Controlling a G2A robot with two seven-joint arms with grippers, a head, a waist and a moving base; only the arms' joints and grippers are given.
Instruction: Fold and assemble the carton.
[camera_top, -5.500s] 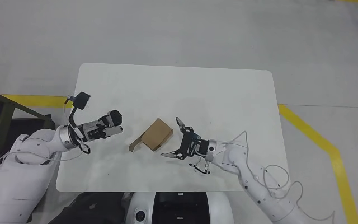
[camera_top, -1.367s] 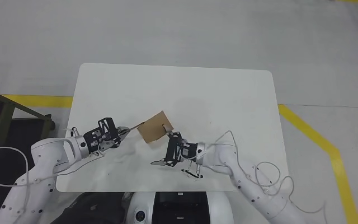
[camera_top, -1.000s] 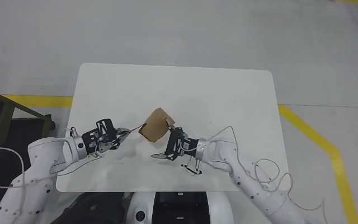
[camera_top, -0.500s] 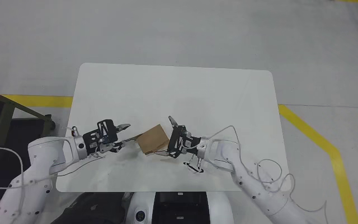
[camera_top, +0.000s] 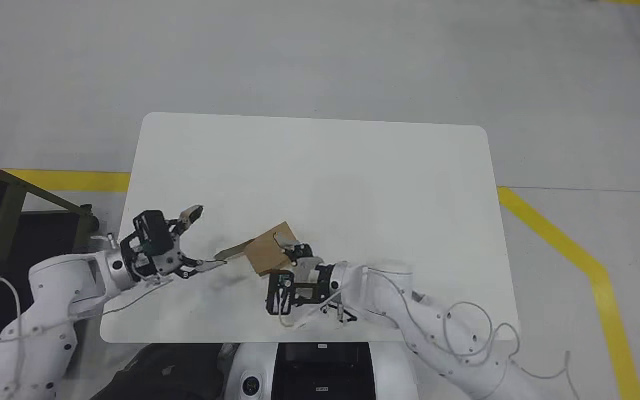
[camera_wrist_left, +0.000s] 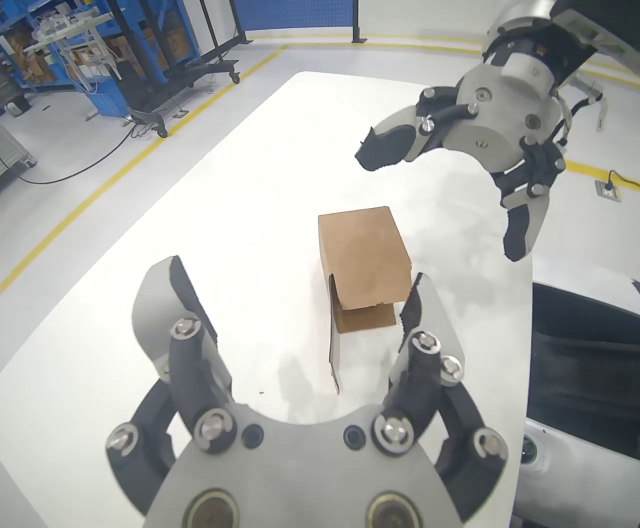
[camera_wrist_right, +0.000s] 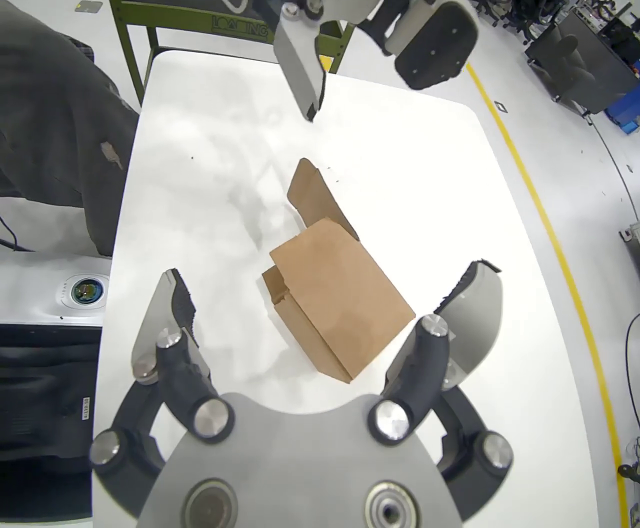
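Finding: the small brown cardboard carton (camera_wrist_left: 362, 255) is lying on the white table (camera_wrist_left: 240, 200) between your hands, its end flap (camera_wrist_left: 334, 340) standing open. Your left hand (camera_wrist_left: 295, 272) and right hand (camera_wrist_left: 440, 202) are gaping, holding nothing. Advice: be bracing the body while tucking that flap.

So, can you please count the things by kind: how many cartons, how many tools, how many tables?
carton: 1
tools: 2, the left tool and the right tool, both open
table: 1
Total: 4
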